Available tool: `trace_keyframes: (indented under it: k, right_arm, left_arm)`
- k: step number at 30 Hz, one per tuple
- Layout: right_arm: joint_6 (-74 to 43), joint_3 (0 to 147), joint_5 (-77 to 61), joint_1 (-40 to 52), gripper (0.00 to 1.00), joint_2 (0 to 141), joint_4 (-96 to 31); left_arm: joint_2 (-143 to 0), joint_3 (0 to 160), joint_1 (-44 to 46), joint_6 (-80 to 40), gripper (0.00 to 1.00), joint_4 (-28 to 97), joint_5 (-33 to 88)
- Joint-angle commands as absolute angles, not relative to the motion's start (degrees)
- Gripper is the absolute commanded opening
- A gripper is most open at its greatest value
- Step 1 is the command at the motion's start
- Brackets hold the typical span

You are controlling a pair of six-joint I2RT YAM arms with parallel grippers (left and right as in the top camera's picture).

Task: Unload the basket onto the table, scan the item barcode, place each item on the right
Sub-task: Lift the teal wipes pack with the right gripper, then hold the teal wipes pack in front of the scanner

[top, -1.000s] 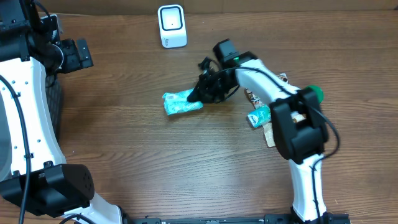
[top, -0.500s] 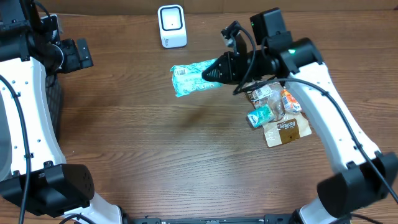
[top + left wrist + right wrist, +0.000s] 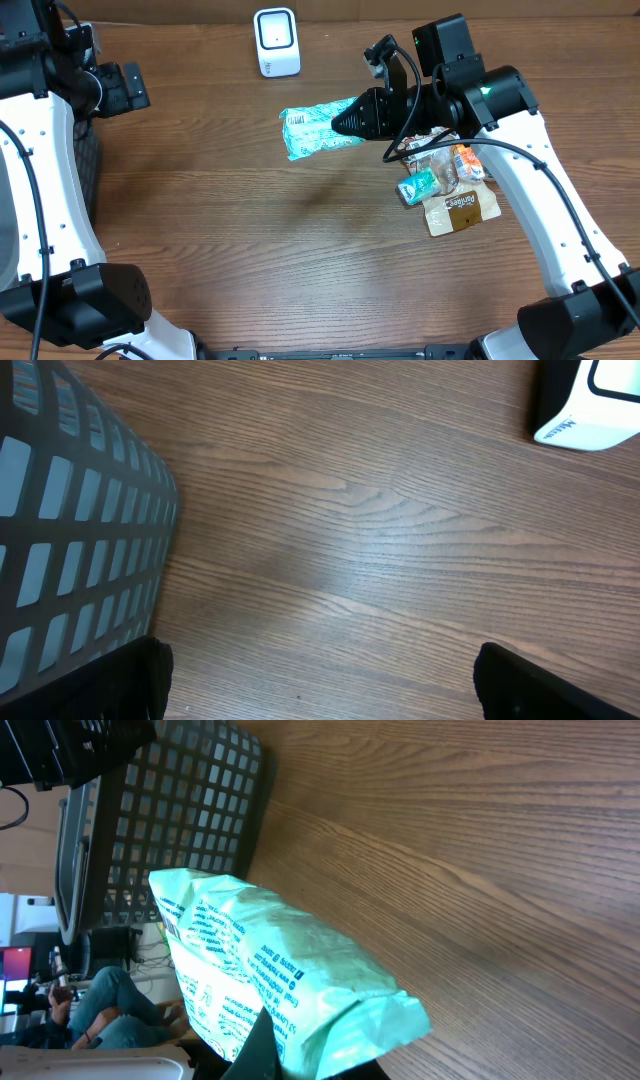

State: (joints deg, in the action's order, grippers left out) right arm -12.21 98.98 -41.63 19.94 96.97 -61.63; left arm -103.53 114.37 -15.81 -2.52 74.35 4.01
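**Right gripper holding the green packet near the scanner**

The right gripper is clamped on one end of the green packet. Its dark fingers pinch the crimped edge, as the right wrist view shows at the bottom of the frame. The packet extends from the jaws toward the robot's left, roughly level. A white printed patch at its free end faces upward. A faint shadow on the wood, lying apart from the packet, indicates that the packet is held clear of the table.

The scanner, a small white unit with a dark-framed window, stands upright at the far edge of the table. It is beyond the packet's free end and not touching it.

Beneath the right arm's forearm lies a pile of other packets, including a small teal one and a brown pouch. These overlap one another and sit just beside the gripper's wrist, apart from the held packet.

The left gripper hangs at the far left of the table with its jaws spread wide and nothing between them. In the left wrist view only the tips of its fingers show, at the lower corners, above bare wood. A dark mesh basket sits at the table's left edge. A corner of the scanner appears at the upper right of that view.
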Motion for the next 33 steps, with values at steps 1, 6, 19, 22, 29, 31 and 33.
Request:
trace_keyframes:
  k: [1, 6, 19, 22, 29, 31, 33]
  right_arm:
    - [-12.1, 99.5, -42.0, 19.8, 0.04, 94.7, -61.6]
    - [-12.2, 99.5, -42.0, 19.9, 0.04, 94.7, -61.9]
    - [-16.5, 109.9, -28.8, 19.9, 0.04, 94.8, -67.1]
    - [-16.5, 116.3, -24.9, 19.9, 0.04, 95.7, -67.7]
    - [-10.3, 124.2, 2.9, 26.6, 0.04, 101.1, -57.9]
    - [-6.2, 124.2, 14.8, 30.0, 0.04, 104.7, -51.8]
    - [-2.0, 124.2, 24.0, 32.1, 0.04, 108.8, -45.7]
  left_arm:
    - [-104.2, 114.5, -16.0, -1.3, 0.99, 74.3, 3.9]
    - [-104.2, 114.5, -16.0, -1.3, 1.0, 74.3, 3.9]
    - [-104.2, 114.5, -16.0, -1.3, 1.0, 74.3, 3.9]
    - [-104.2, 114.5, -16.0, -1.3, 1.0, 74.3, 3.9]
    - [-104.2, 114.5, -16.0, -1.3, 1.0, 74.3, 3.9]
    - [-104.2, 114.5, -16.0, -1.3, 1.0, 74.3, 3.9]
    - [-104.2, 114.5, -16.0, -1.3, 1.0, 74.3, 3.9]
